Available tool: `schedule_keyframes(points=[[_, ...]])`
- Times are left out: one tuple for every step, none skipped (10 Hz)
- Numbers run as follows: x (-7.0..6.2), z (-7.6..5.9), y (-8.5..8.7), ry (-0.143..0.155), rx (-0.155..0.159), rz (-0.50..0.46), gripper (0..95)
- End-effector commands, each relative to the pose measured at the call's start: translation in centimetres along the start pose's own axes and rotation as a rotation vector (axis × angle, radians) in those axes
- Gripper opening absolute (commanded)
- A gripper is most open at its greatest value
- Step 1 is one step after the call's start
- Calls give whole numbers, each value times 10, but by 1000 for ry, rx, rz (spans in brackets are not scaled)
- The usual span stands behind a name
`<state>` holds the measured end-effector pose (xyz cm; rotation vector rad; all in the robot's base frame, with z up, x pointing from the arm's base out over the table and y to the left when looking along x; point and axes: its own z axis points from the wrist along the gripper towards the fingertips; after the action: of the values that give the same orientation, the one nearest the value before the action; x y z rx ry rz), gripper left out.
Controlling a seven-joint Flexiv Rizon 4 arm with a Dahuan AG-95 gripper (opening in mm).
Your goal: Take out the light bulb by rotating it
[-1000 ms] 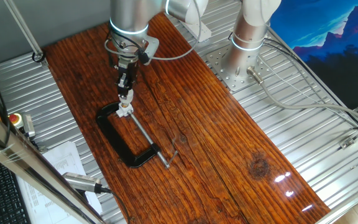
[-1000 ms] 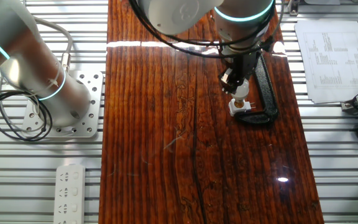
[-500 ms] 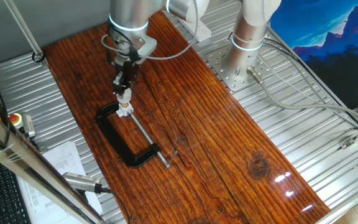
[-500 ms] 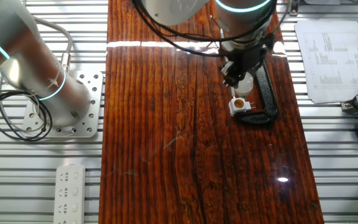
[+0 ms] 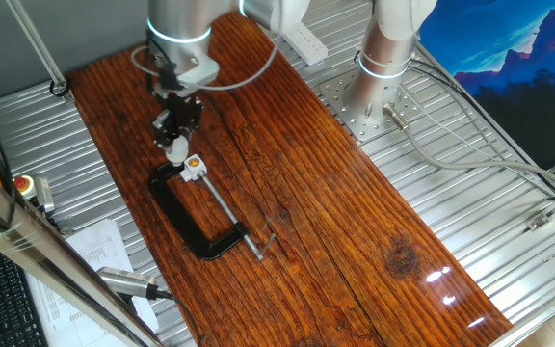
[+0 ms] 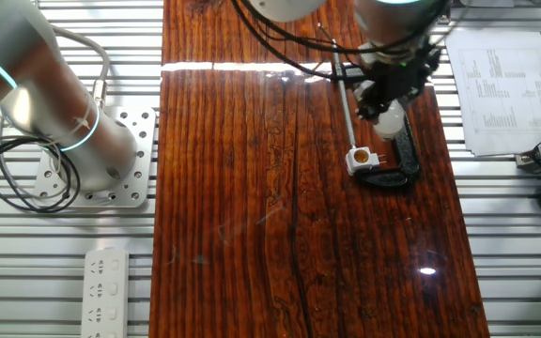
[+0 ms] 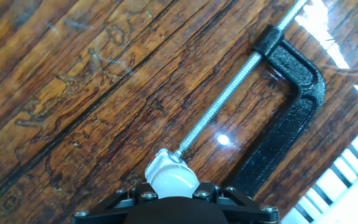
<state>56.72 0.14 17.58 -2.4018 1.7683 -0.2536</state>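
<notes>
While the arm is hanging over the upper left of the wooden table in one fixed view, its gripper is holding the light bulb clear of the small white socket block, which is sitting just below and right of it with its orange centre showing. From the other fixed view, the gripper is sitting in the upper right of the frame, and the whitish bulb is showing beneath it, apart from the socket block lower down. That block is being pinched in the black C-clamp, whose long steel screw is running up toward the top of the frame.

Looking along the fingers in the hand view, the bulb is sitting at the bottom centre, its rounded white glass poking out between the black fingers, which are closing narrowly on it from both sides. Beyond it the clamp's threaded screw is stretching to the upper right, and the black clamp frame is curving down the right side over the dark grained wood.
</notes>
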Motion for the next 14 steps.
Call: schedule_keyframes(points=[[6,5,-2,-26,19,230,0],[5,7,-2,-23,19,333,0],[2,9,-4,-25,18,461,0],[-5,13,-6,-26,29,590,0],[-9,14,-7,-28,40,657,0],[-16,15,-14,-47,94,804,0],[-20,15,-19,-59,116,855,0],[-28,16,-26,-59,132,932,0],[-34,18,-29,-65,144,980,0],[-42,21,-33,-77,151,1054,0],[-46,21,-36,-81,150,1096,0],[-50,22,-44,-78,137,1135,0],[-53,24,-55,-73,120,1158,0],[-55,25,-61,-65,106,1181,0]])
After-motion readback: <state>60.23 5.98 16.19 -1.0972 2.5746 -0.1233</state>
